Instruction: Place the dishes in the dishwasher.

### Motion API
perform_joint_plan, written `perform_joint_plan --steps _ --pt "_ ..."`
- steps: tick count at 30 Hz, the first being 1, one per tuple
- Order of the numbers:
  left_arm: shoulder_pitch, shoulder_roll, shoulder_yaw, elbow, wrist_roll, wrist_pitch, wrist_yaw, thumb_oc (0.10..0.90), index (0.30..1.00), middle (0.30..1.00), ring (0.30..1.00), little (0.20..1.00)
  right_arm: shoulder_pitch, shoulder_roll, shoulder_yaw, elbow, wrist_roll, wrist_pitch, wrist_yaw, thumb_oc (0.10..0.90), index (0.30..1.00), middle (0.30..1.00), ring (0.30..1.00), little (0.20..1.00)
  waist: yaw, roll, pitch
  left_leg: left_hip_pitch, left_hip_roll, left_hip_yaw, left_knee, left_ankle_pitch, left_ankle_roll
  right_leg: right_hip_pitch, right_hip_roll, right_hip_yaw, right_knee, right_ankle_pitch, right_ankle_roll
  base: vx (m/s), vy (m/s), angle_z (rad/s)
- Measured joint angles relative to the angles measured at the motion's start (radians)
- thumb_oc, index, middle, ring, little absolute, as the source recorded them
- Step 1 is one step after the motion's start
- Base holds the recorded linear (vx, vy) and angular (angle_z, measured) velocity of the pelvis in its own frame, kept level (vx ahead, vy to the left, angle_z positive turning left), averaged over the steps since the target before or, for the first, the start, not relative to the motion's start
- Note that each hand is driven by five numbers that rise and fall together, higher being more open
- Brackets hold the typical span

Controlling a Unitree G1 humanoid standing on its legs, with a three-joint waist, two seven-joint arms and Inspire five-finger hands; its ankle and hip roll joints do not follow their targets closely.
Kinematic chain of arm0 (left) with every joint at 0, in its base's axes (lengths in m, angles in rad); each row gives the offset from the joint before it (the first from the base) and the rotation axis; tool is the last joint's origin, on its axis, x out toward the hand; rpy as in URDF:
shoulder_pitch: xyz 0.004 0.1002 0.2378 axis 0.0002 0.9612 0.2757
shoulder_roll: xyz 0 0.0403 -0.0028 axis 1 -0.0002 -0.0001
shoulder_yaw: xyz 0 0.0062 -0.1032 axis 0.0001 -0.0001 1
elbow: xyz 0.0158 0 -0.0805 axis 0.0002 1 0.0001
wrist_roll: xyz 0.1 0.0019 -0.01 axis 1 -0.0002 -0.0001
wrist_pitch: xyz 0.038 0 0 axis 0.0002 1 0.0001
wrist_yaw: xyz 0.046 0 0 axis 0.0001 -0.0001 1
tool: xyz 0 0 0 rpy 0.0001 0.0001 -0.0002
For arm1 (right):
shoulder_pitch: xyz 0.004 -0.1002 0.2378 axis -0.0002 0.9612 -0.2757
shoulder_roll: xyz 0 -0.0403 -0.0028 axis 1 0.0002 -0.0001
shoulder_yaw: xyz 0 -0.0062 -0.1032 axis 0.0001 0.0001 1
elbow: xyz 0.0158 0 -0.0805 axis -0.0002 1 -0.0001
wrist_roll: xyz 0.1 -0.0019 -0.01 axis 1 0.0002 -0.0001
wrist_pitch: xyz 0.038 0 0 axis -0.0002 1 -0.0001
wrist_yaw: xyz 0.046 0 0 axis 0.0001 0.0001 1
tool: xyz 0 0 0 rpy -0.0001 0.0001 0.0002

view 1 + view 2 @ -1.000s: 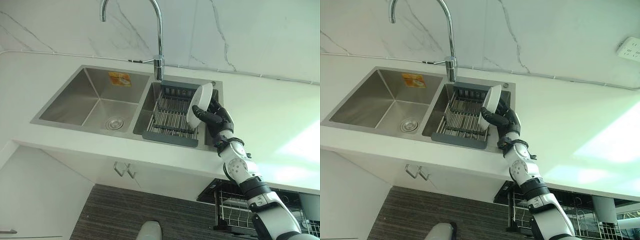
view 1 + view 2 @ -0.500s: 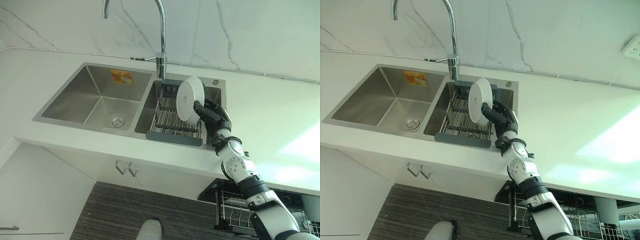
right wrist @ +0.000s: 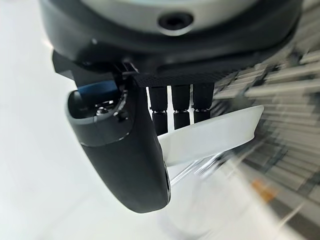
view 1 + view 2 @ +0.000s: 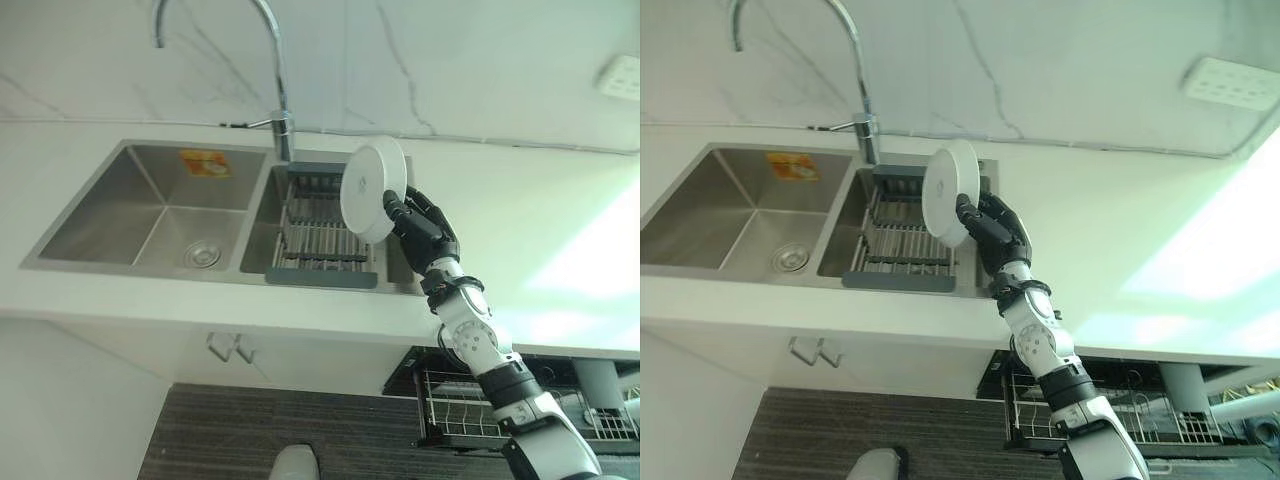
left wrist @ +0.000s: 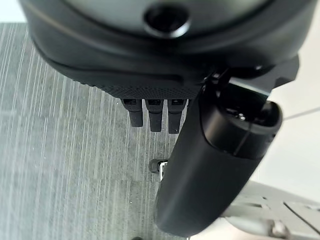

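Note:
A round white plate [image 4: 373,188] stands on edge in the air above the grey dish rack [image 4: 318,243] in the sink's right basin. My right hand [image 4: 422,228] is shut on the plate's right rim, with the thumb and fingers pinching it. In the right wrist view the plate's edge [image 3: 215,135] shows between the thumb and the fingers. Under the counter to the right, the dishwasher's wire rack [image 4: 470,402] is pulled out. My left hand [image 5: 210,165] hangs over the dark striped floor with relaxed fingers and holds nothing.
The steel double sink [image 4: 130,265] is set in a white counter, its left basin [image 4: 150,220] bare. A tall curved faucet [image 4: 280,100] rises just left of the plate. Cabinet handles [image 4: 230,348] sit below the sink. A wall socket [image 4: 1225,80] is at the upper right.
My right hand has lifted the plate up out of the dish rack and turned its face more toward the camera. The whole picture has also shifted, so the camera moved.

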Motion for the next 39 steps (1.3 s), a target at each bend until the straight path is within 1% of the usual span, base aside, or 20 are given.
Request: perform_joint_plan --steps 3,5,6,7,9,11,13,15,17,20,21,22,24,26,27,28,30,33,36,39 --pt "0.0 0.011 -0.022 0.004 0.012 0.01 0.001 0.8 0.9 0.9 0.9 0.9 0.005 -0.005 0.003 -0.137 0.07 -0.042 0.049 0.4 0.3 0.3 0.3 0.3 -0.031 -0.002 0.0 0.012 0.02 0.041 -0.003 0.003 -0.005 -0.027 0.019 0.047 0.001 0.011 -0.002 -0.03 -0.045 -0.46" --pt "0.0 0.015 -0.028 0.013 0.021 0.014 0.001 0.8 0.9 0.9 0.9 0.9 0.005 -0.011 -0.007 -0.199 0.126 -0.076 0.077 0.4 0.3 0.3 0.3 0.3 -0.057 -0.003 -0.001 0.032 0.03 0.058 -0.011 0.006 -0.01 -0.026 0.027 0.062 0.0 0.011 -0.004 -0.01 -0.057 -0.38" --pt "0.003 0.021 -0.049 0.023 0.02 0.015 0.001 0.8 0.9 0.9 0.9 0.9 0.007 -0.015 -0.028 -0.249 0.192 -0.088 0.08 0.4 0.3 0.3 0.3 0.3 -0.077 -0.006 -0.002 0.052 0.034 0.079 -0.025 0.009 -0.016 -0.035 0.035 0.09 -0.002 0.011 -0.006 -0.01 -0.053 -0.61" --pt "0.003 0.024 -0.06 0.026 0.02 0.016 0.001 0.8 0.9 0.9 0.9 0.9 0.014 -0.026 -0.05 -0.301 0.227 -0.113 0.08 0.4 0.3 0.3 0.3 0.3 -0.086 -0.007 -0.002 0.067 0.044 0.111 -0.034 0.012 -0.02 -0.047 0.045 0.11 -0.006 0.02 -0.013 -0.01 -0.047 -0.61" --pt "0.004 0.03 -0.079 0.043 0.02 0.019 0.001 0.8 0.9 0.9 0.9 0.9 0.024 -0.048 -0.077 -0.356 0.252 -0.151 0.08 0.4 0.3 0.3 0.3 0.3 -0.13 -0.009 -0.004 0.069 0.052 0.12 -0.035 0.014 -0.023 -0.051 0.056 0.131 -0.01 0.027 -0.017 -0.01 -0.029 -0.39" --pt "0.008 0.031 -0.093 0.053 0.02 0.019 0.001 0.8 0.9 0.9 0.9 0.9 0.029 -0.063 -0.117 -0.368 0.265 -0.191 0.083 0.4 0.3 0.3 0.3 0.3 -0.151 -0.009 -0.005 0.085 0.061 0.141 -0.039 0.015 -0.026 -0.053 0.066 0.153 -0.011 0.031 -0.021 -0.01 -0.027 -0.28" --pt "0.013 0.033 -0.114 0.055 0.019 0.019 0.008 0.8 0.9 0.9 0.9 0.9 0.063 -0.069 -0.16 -0.39 0.282 -0.226 0.087 0.4 0.3 0.3 0.3 0.3 -0.156 -0.008 -0.016 0.092 0.062 0.145 -0.052 0.018 -0.031 -0.054 0.072 0.162 -0.013 0.032 -0.022 0.0 -0.022 -0.19" --pt "0.015 0.029 -0.114 0.061 0.016 0.019 0.016 0.8 0.9 0.9 0.9 0.9 0.08 -0.069 -0.194 -0.39 0.283 -0.257 0.097 0.4 0.3 0.3 0.3 0.3 -0.161 -0.006 -0.018 0.1 0.065 0.154 -0.055 0.019 -0.033 -0.056 0.076 0.171 -0.012 0.033 -0.024 0.01 -0.026 -0.14" --pt "0.03 0.029 -0.112 0.063 0.007 0.018 0.021 0.8 0.9 0.9 0.9 0.9 0.132 -0.08 -0.235 -0.406 0.284 -0.266 0.112 0.4 0.3 0.3 0.3 0.3 -0.168 -0.009 -0.041 0.1 0.065 0.169 -0.067 0.021 -0.039 -0.076 0.08 0.189 -0.012 0.029 -0.017 0.01 -0.021 -0.18" --pt "0.041 0.027 -0.112 0.071 0.001 0.016 0.023 0.8 0.9 0.9 0.9 0.9 0.193 -0.08 -0.282 -0.43 0.306 -0.287 0.131 0.4 0.3 0.3 0.3 0.3 -0.187 -0.009 -0.054 0.101 0.066 0.181 -0.068 0.022 -0.04 -0.083 0.083 0.205 -0.009 0.036 -0.025 0.02 -0.019 -0.15" --pt "0.042 0.026 -0.111 0.076 0.001 0.012 0.023 0.8 0.9 0.9 0.9 0.9 0.21 -0.081 -0.304 -0.432 0.306 -0.289 0.136 0.4 0.3 0.3 0.3 0.3 -0.189 -0.009 -0.057 0.103 0.066 0.189 -0.069 0.022 -0.04 -0.088 0.086 0.212 -0.008 0.038 -0.026 0.02 -0.01 -0.16" --pt "0.042 0.025 -0.111 0.082 0.001 0.011 0.023 0.8 0.9 0.9 0.9 0.9 0.233 -0.081 -0.329 -0.432 0.304 -0.291 0.14 0.4 0.3 0.3 0.3 0.3 -0.202 -0.009 -0.057 0.106 0.064 0.192 -0.068 0.022 -0.04 -0.089 0.09 0.214 -0.01 0.04 -0.026 0.03 -0.004 -0.21" --pt "0.049 0.021 -0.111 0.091 0.001 0.009 0.026 0.8 0.9 0.9 0.9 0.9 0.347 -0.08 -0.403 -0.432 0.305 -0.289 0.148 0.4 0.3 0.3 0.3 0.3 -0.226 -0.009 -0.057 0.12 0.064 0.21 -0.079 0.021 -0.04 -0.091 0.092 0.233 -0.012 0.042 -0.025 0.02 -0.011 -0.22" --pt "0.065 0.016 -0.097 0.091 0.001 -0.003 0.028 0.8 0.9 0.9 0.9 0.9 0.391 -0.071 -0.443 -0.422 0.311 -0.258 0.152 0.4 0.3 0.3 0.3 0.3 -0.242 -0.006 -0.062 0.119 0.064 0.228 -0.083 0.021 -0.04 -0.107 0.093 0.249 -0.013 0.044 -0.02 0.0 -0.011 -0.26" --pt "0.07 0.013 -0.096 0.091 0.001 -0.005 0.028 0.8 0.9 0.9 0.9 0.9 0.409 -0.064 -0.463 -0.413 0.323 -0.247 0.152 0.4 0.3 0.3 0.3 0.3 -0.251 -0.004 -0.064 0.119 0.064 0.236 -0.084 0.021 -0.04 -0.113 0.094 0.261 -0.014 0.051 -0.025 0.0 -0.01 -0.28" --pt "0.08 0.011 -0.096 0.091 0.002 -0.006 0.028 0.8 0.9 0.9 0.9 0.9 0.419 -0.044 -0.478 -0.38 0.323 -0.229 0.152 0.4 0.3 0.3 0.3 0.3 -0.275 -0.002 -0.065 0.12 0.065 0.24 -0.084 0.021 -0.04 -0.116 0.098 0.267 -0.014 0.054 -0.025 0.0 -0.009 -0.22" --pt "0.082 0.01 -0.096 0.091 0.002 -0.007 0.028 0.8 0.9 0.9 0.9 0.9 0.449 -0.035 -0.487 -0.358 0.322 -0.21 0.161 0.4 0.3 0.3 0.3 0.3 -0.287 -0.002 -0.066 0.121 0.063 0.248 -0.084 0.021 -0.04 -0.122 0.101 0.274 -0.016 0.054 -0.02 0.0 -0.006 -0.11" --pt "0.092 0.013 -0.091 0.091 0.002 -0.007 0.028 0.8 0.9 0.9 0.9 0.9 0.511 -0.023 -0.486 -0.252 0.323 -0.146 0.183 0.4 0.3 0.3 0.3 0.3 -0.293 -0.008 -0.076 0.123 0.065 0.253 -0.085 0.021 -0.04 -0.12 0.102 0.282 -0.021 0.057 -0.016 0.0 -0.003 -0.07" --pt "0.093 0.012 -0.089 0.091 0.001 -0.009 0.028 0.8 0.9 0.9 0.9 0.9 0.541 -0.005 -0.485 -0.153 0.322 -0.121 0.183 0.4 0.3 0.3 0.3 0.3 -0.293 -0.009 -0.076 0.119 0.062 0.254 -0.084 0.021 -0.039 -0.12 0.1 0.284 -0.032 0.068 -0.013 0.0 -0.001 -0.01" --pt "0.094 0.012 -0.084 0.091 0.0 -0.009 0.028 0.8 0.9 0.9 0.9 0.9 0.558 0.006 -0.467 -0.113 0.321 -0.105 0.185 0.4 0.3 0.3 0.3 0.3 -0.292 -0.01 -0.076 0.118 0.062 0.254 -0.084 0.021 -0.039 -0.118 0.1 0.285 -0.041 0.075 -0.013 0.0 0.0 0.0"
